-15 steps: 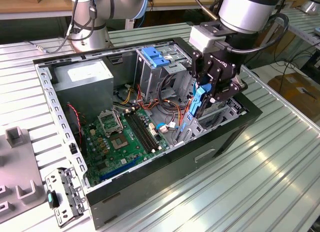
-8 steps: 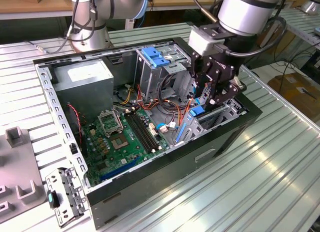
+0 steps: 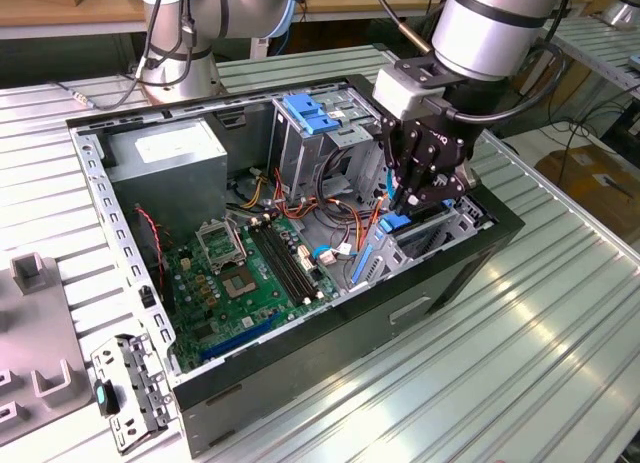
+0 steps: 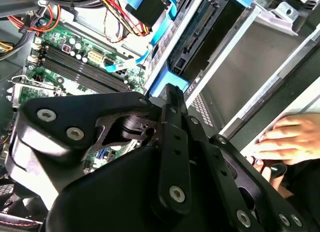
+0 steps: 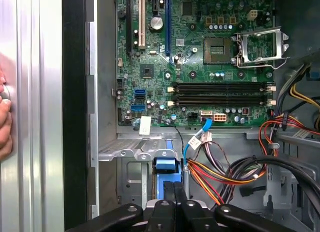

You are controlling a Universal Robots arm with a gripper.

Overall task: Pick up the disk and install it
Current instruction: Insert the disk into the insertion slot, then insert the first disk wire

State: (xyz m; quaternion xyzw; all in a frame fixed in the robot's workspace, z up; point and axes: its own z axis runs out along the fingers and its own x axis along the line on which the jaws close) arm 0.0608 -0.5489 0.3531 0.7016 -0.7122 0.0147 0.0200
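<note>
The step in hand looks like seating the disk (image 3: pixel 398 226), a flat silver hard drive with blue plastic carrier rails, in the grey metal drive cage (image 3: pixel 445 233) at the exterior view's right end of the open black computer case (image 3: pixel 470 268). To do it well, I judge the push should run straight along the cage's guides. The drive should be kept square so its rails do not bind, and clear of the orange and red cable bundle (image 5: pixel 225 174) just beside the bay. A person's hand (image 4: pixel 290 137) is over the table beside the case, near the work.

The disk stands on edge, partly sunk in the cage. The black pincer (image 3: pixel 402 205) hangs directly above it, jaws nearly closed with a small gap left. Its tips meet the drive's blue upper end, but I cannot tell whether they pinch it or only press.
</note>
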